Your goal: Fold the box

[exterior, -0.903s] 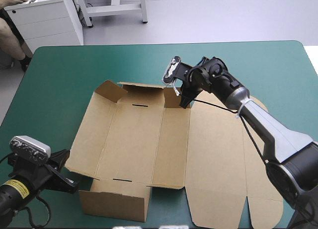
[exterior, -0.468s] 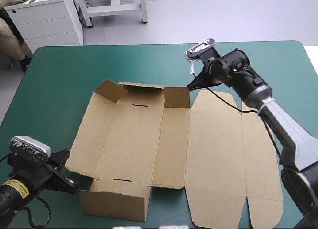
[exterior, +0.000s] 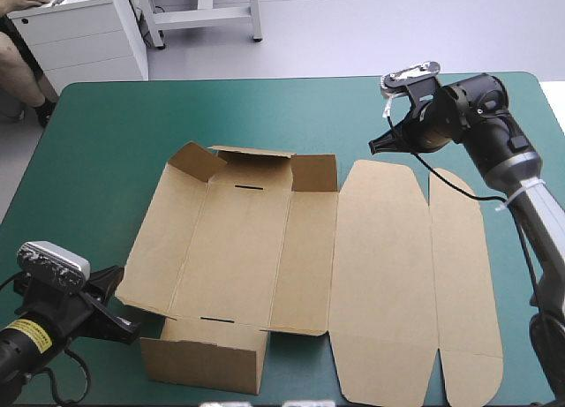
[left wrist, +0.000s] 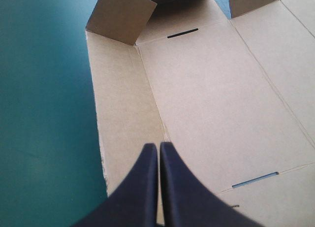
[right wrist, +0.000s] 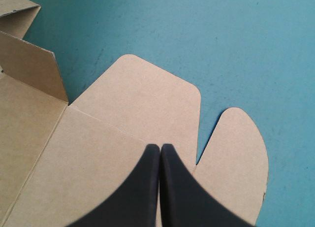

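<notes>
The brown box [exterior: 256, 248] lies in the middle of the table. Its left part has walls half raised: the far wall and corner flaps [exterior: 313, 172] stand up, and the near wall [exterior: 205, 354] is folded. The lid [exterior: 381, 275] and its side flap [exterior: 463, 266] lie flat to the right. My right gripper [exterior: 374, 146] is shut and empty, in the air above the lid's far edge; its own view shows it over the lid's rounded flaps [right wrist: 142, 99]. My left gripper [exterior: 126, 327], shut and empty, is at the box's near left corner, pointing over the base [left wrist: 211, 99].
Bare teal-green cover [exterior: 115, 133] stretches from the box to the table's far and left edges. The table's right edge runs close beside my right arm [exterior: 521, 186]. A thin strip of cover [exterior: 521, 336] shows to the right of the lid's flap.
My right gripper has left the box's far right corner flap, moved right and toward the far edge, and shut. That flap now stands upright. The left arm has not moved.
</notes>
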